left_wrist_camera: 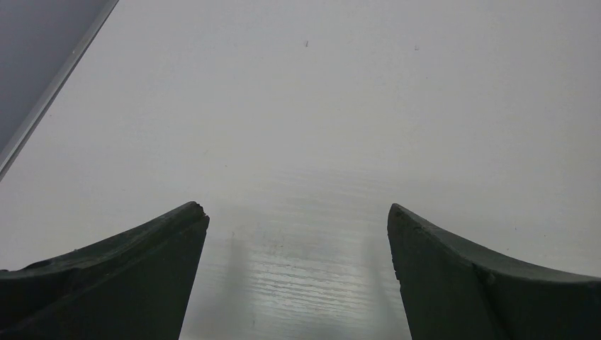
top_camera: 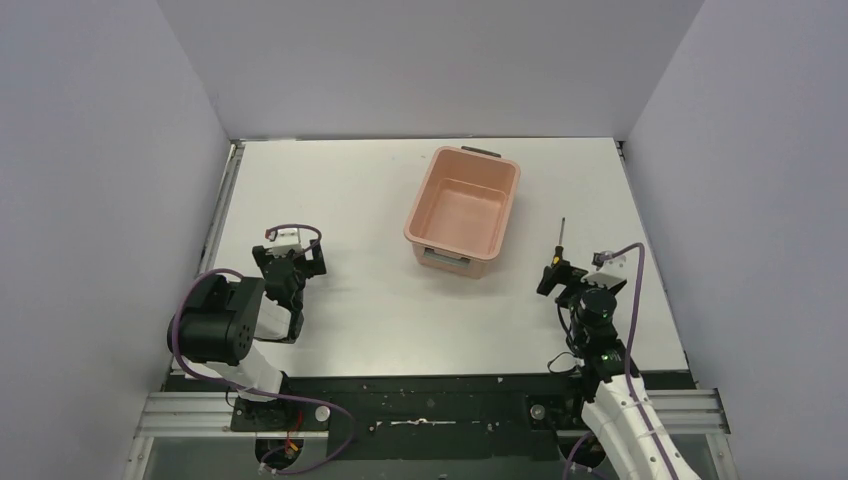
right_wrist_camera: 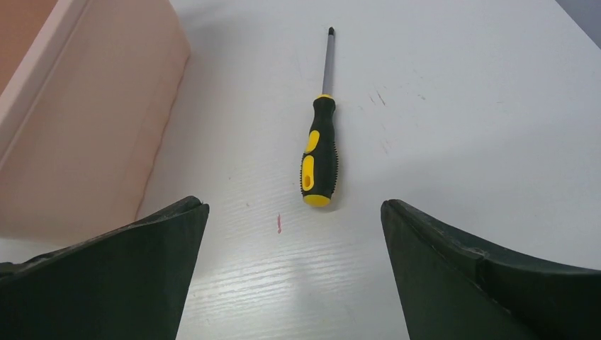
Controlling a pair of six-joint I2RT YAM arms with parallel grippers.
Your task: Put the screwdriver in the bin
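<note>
The screwdriver (right_wrist_camera: pixel 319 159), with a yellow-and-black handle and thin dark shaft, lies flat on the white table, tip pointing away. It rests just ahead of my open right gripper (right_wrist_camera: pixel 294 212), lined up between the fingers and untouched. From above, its shaft (top_camera: pixel 561 236) pokes out beyond the right gripper (top_camera: pixel 560 272). The salmon-pink bin (top_camera: pixel 413 222) stands empty to the left of the screwdriver, and its side wall (right_wrist_camera: pixel 85 127) fills the left of the right wrist view. My left gripper (top_camera: pixel 290 256) hangs open over bare table (left_wrist_camera: pixel 298 216), far from both.
Grey walls enclose the table on the left, back and right. A small pink mark (right_wrist_camera: pixel 278 224) is on the table near the screwdriver's handle. A metal rail (top_camera: pixel 222 215) runs along the table's left edge.
</note>
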